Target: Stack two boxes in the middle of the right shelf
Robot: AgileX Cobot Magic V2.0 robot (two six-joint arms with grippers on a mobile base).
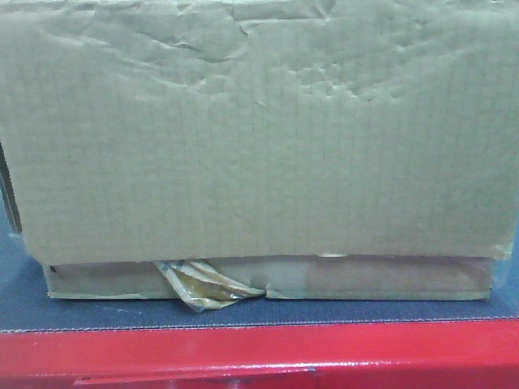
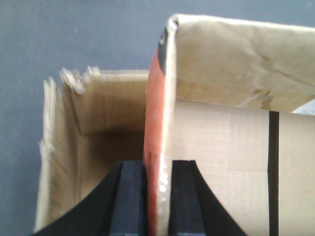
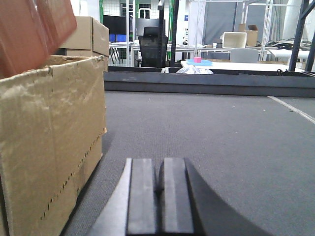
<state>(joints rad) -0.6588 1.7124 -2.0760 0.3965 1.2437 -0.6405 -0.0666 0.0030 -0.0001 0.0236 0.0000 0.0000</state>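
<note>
A brown cardboard box point(image 1: 259, 138) fills the front view, resting on a flatter piece of cardboard point(image 1: 389, 279) on a dark blue shelf surface above a red beam. In the left wrist view my left gripper point(image 2: 157, 196) is shut on an upright orange-taped flap point(image 2: 156, 123) of an open cardboard box point(image 2: 231, 162). My right gripper point(image 3: 161, 196) is shut and empty, low over grey carpet, just right of a cardboard box point(image 3: 49, 137) whose wall stands at the left.
The red shelf beam point(image 1: 259, 352) runs along the bottom of the front view. Torn tape point(image 1: 199, 288) hangs under the box. Another box point(image 3: 88, 34), a chair and tables stand far behind a low dark ledge point(image 3: 206, 81).
</note>
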